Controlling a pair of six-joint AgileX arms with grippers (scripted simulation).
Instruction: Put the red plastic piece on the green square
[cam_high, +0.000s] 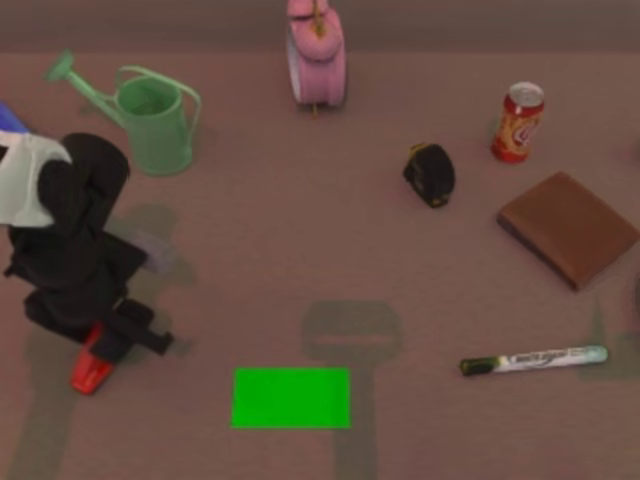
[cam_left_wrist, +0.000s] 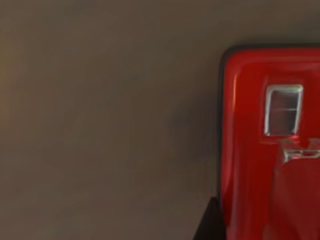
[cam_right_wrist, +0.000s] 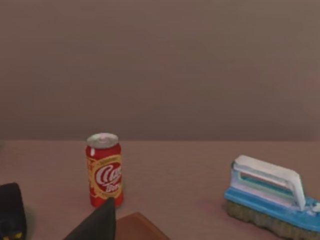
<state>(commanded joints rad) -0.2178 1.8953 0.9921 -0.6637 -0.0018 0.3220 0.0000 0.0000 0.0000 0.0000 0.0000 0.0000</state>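
Note:
The red plastic piece (cam_high: 88, 374) lies on the table at the near left, its glossy red end poking out from under my left gripper (cam_high: 108, 345). In the left wrist view the piece (cam_left_wrist: 270, 150) fills the frame's side, and one dark finger (cam_left_wrist: 211, 225) rests against its edge. That gripper is shut on it. The green square (cam_high: 291, 397) lies flat to the right of the piece, bare and apart from it. My right gripper (cam_right_wrist: 102, 220) is outside the top view; only a dark part of it shows in the right wrist view.
At the back stand a pale green watering can (cam_high: 150, 115) and a pink alarm clock (cam_high: 317, 60). A black tape measure (cam_high: 430, 174), a soda can (cam_high: 518, 122), a brown book (cam_high: 568, 228) and a marker (cam_high: 533, 359) lie on the right. A blue brush (cam_right_wrist: 272, 195) sits beyond.

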